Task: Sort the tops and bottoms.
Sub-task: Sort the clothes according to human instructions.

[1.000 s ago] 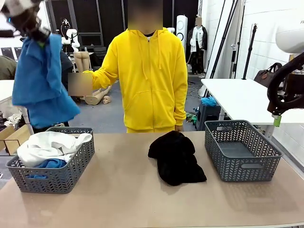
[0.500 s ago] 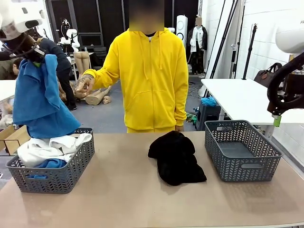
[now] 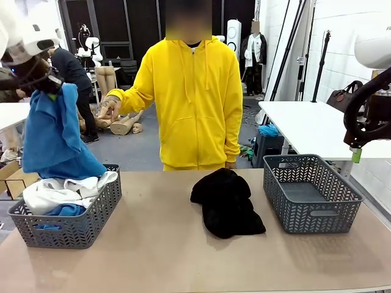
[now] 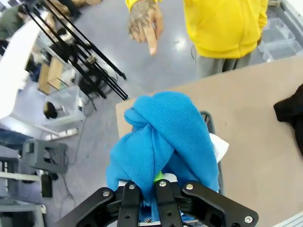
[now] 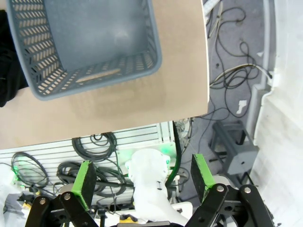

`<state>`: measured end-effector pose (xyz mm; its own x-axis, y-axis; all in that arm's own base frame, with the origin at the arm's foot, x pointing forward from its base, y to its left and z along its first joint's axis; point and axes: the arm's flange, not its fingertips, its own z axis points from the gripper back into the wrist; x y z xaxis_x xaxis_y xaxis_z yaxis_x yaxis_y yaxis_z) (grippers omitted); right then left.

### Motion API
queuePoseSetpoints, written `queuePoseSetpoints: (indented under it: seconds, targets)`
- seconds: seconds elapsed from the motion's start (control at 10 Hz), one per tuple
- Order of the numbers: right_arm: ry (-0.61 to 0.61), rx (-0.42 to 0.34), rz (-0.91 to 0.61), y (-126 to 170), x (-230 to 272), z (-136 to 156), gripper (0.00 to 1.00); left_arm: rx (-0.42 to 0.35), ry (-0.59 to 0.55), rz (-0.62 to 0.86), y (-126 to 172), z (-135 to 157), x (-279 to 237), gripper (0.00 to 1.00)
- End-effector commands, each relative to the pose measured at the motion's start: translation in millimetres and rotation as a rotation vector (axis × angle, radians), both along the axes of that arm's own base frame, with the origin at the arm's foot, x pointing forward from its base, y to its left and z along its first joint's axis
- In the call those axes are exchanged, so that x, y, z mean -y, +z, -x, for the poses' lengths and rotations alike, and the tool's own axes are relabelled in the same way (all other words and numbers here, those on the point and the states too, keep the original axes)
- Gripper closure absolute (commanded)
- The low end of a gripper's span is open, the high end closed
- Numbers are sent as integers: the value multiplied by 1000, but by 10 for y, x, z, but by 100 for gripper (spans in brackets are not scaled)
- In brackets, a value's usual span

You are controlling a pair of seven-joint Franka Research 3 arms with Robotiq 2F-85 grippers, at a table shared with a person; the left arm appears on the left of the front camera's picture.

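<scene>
My left gripper [image 3: 47, 84] [image 4: 149, 187] is shut on a blue top [image 3: 55, 137] [image 4: 163, 135]. The top hangs above the left grey basket [image 3: 91, 215], and its lower end touches the heap inside. In that basket lie a white top [image 3: 61, 190] and another blue top [image 3: 64, 210]. The black bottoms [image 3: 226, 201] [image 4: 291, 111] [image 5: 9, 71] lie crumpled on the table's middle. High at the right, my right gripper [image 5: 142, 179] stands open beyond the table's edge, with nothing between its fingers. One green pad [image 3: 356, 155] of it shows in the front view.
An empty grey basket [image 3: 311, 192] [image 5: 90, 42] stands on the right of the tan table [image 3: 159, 256]. A person in a yellow hooded sweatshirt [image 3: 195, 97] stands at the far side, one hand [image 3: 109, 108] [image 4: 144, 21] pointing toward the left.
My left gripper has come down and a little right with the blue top, so the cloth's lower end now rests on the heap in the left basket. The right arm has not moved.
</scene>
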<state>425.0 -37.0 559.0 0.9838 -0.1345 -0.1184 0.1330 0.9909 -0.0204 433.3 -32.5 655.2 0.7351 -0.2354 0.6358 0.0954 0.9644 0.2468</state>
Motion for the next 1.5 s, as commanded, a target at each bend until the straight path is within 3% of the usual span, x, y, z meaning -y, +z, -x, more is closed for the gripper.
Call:
queuePoseSetpoints:
  seconds: [0.0,0.3,0.5,0.7,0.8,1.0,1.3,1.4]
  targets:
    - [-8,1,-14,2,-18,-8,0,-94,13,82,-371,7,-248,100]
    - [-8,1,-14,2,-18,-8,0,-238,41,111,-1338,-122,-371,100]
    - [-8,1,-14,2,-18,-8,0,-170,32,95,-1842,-163,-292,100]
    - [-8,1,-14,2,-18,-8,0,-200,14,87,-2311,-213,-187,100]
    - [-8,1,-14,2,-18,-8,0,-267,19,81,-2487,-170,-158,100]
    - [-8,1,-14,2,-18,-8,0,-300,4,59,-2488,-39,-109,100]
    - [-8,1,-14,2,-18,-8,0,-225,9,74,-2024,58,-78,100]
    - [-8,1,-14,2,-18,-8,0,-234,0,86,-1944,87,-67,96]
